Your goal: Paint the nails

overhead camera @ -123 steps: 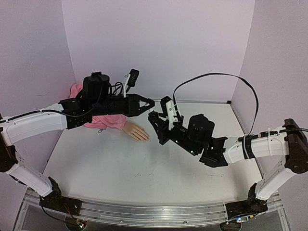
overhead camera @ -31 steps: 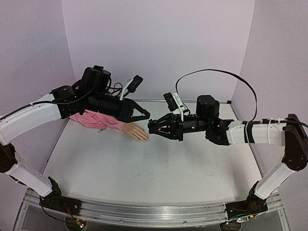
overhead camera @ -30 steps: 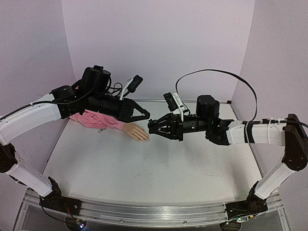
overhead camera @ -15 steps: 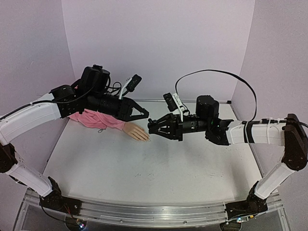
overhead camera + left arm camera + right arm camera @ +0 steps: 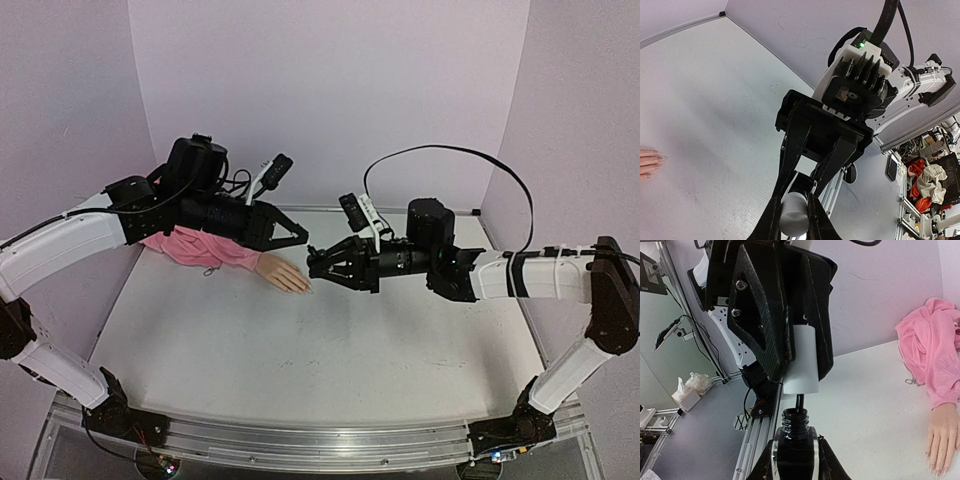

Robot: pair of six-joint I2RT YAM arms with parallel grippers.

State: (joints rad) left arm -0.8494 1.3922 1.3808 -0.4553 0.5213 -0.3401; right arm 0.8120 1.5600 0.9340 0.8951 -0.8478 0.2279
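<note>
**Cap and bottle meeting in mid-air over the desk**

The left claw [image 5: 794, 223] is clamping narrowly on a white cap [image 5: 793, 214], one finger pressing on each side of it. In the right wrist view, that cap is hanging just above the open neck of a dark polish bottle [image 5: 796, 432]. A thin black brush stem [image 5: 800, 401] is running from the cap's underside down into the neck. The right claw [image 5: 796, 460] is gripping the bottle by its body, fingers snug against both sides, with the neck pointing at the cap.

From overhead, the two claws are meeting tip to tip in the air above the white desk [image 5: 300, 350], towards its back half. The left arm is reaching in from the left and the right arm from the right.

Just below and to the left of that meeting point, the beige mannequin hand [image 5: 285, 275] is lying flat on the desk. Its fingers are pointing towards the right claw.

The nails [image 5: 938, 471] are sitting at those fingertips, near the claws but clear of the brush and the bottle. They are too small here to tell whether any paint is on them.

A pink sleeve [image 5: 205, 250] is covering the wrist and bunching up towards the back left, passing under the left arm. A black cable [image 5: 440, 155] is arching over the right arm.
</note>
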